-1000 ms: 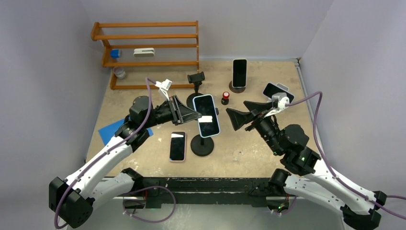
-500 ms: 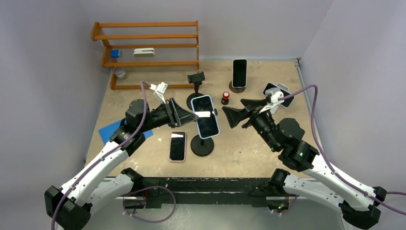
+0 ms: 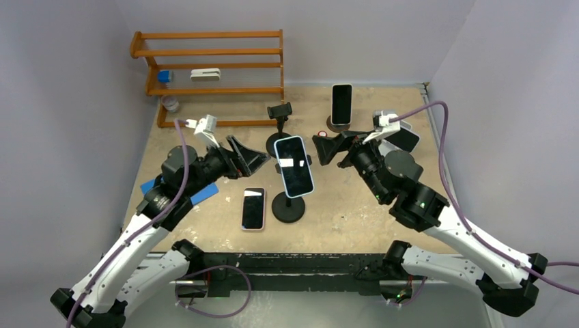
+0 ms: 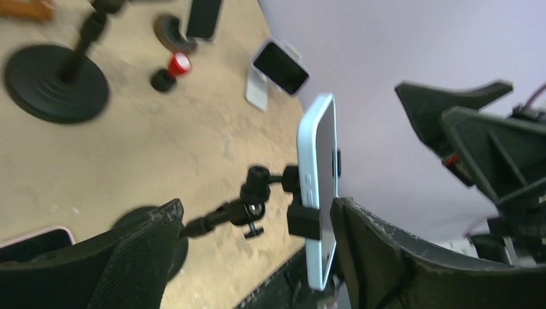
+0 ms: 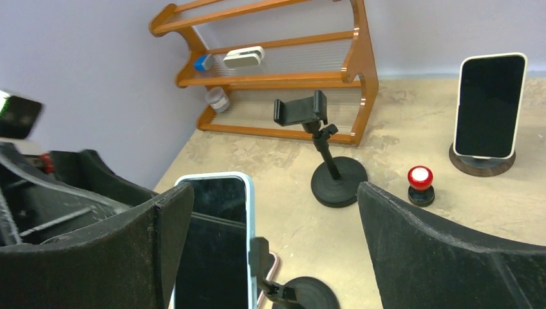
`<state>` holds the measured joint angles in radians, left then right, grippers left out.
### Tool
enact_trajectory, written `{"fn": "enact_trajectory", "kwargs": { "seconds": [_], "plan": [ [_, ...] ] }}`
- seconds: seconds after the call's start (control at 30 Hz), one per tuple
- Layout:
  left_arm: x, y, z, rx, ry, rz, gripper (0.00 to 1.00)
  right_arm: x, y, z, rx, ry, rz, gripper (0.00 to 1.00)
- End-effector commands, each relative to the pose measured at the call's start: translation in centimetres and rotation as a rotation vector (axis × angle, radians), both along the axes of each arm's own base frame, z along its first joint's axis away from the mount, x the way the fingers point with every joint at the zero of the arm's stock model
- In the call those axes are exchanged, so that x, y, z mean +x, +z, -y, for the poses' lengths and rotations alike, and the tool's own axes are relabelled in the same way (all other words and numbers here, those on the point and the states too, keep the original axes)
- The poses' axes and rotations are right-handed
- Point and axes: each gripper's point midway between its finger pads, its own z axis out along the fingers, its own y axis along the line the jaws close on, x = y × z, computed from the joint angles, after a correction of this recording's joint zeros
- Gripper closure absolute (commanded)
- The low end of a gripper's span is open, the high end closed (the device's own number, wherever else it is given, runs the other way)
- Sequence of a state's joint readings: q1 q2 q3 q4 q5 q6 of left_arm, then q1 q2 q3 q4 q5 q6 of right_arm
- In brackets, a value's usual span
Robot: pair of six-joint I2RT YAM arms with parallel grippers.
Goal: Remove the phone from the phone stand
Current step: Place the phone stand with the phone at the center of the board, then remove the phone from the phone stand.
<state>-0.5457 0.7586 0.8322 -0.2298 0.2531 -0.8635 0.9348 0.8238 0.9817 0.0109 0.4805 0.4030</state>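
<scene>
The phone [image 3: 293, 166], dark-screened in a light blue case, sits tilted in the clamp of a black phone stand [image 3: 288, 207] at mid-table. My left gripper [image 3: 259, 156] hangs open just left of it and holds nothing. In the left wrist view the phone [image 4: 320, 193] appears edge-on, close to the right finger [image 4: 386, 251], with the clamp [image 4: 302, 220] around it and the left gripper [image 4: 255, 207] wide. My right gripper [image 3: 322, 149] is open at the phone's upper right. In the right wrist view the phone [image 5: 216, 244] sits by the left finger [image 5: 148, 244] of the right gripper [image 5: 273, 192].
A pink phone [image 3: 253, 208] lies flat left of the stand's base. Behind stand an empty black stand [image 3: 278, 116], a red-topped knob [image 3: 321, 140], a phone on a round wooden base [image 3: 341, 104] and another phone [image 3: 404, 139] by my right arm. A wooden rack [image 3: 212, 68] lines the back left; a blue card [image 3: 160, 186] lies under my left arm.
My left gripper has opened, let go of the phone's left edge and drawn back to the left. My right gripper has moved slightly, mostly toward the back of the table.
</scene>
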Motion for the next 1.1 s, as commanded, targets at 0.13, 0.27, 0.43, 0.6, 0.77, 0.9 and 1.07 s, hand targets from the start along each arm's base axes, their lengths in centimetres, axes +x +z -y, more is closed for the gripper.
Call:
{"fn": "enact_trajectory", "kwargs": {
  "seconds": [0.13,0.27,0.43,0.6,0.77,0.9,1.07],
  "plan": [
    [4.2,5.3,-5.6,0.114,0.349,0.303,0.11,-0.6,6.2,-1.0,0.001,0.078,0.109,0.01],
    [4.9,5.0,-6.0,0.170,0.363,0.416,0.09,-0.8,6.8,-0.8,-0.069,0.086,0.076,0.01],
    [5.1,4.4,-5.5,0.190,0.311,0.454,0.08,-1.1,2.5,-2.1,-0.215,0.105,-0.115,0.01],
    [4.2,3.7,-6.2,0.196,0.265,0.467,0.08,-4.0,-0.9,-4.2,-0.256,0.162,-0.211,0.01],
    [3.8,3.0,-6.5,0.230,0.261,0.468,0.08,-5.9,-3.7,-5.0,-0.251,0.220,-0.280,0.01],
    [3.6,2.8,-6.2,0.232,0.236,0.467,0.08,-7.2,-4.8,-5.3,-0.251,0.248,-0.318,0.01],
    [3.7,2.4,-6.2,0.243,0.234,0.458,0.08,-8.5,-6.2,-6.4,-0.304,0.251,-0.351,0.01]
  ]
}}
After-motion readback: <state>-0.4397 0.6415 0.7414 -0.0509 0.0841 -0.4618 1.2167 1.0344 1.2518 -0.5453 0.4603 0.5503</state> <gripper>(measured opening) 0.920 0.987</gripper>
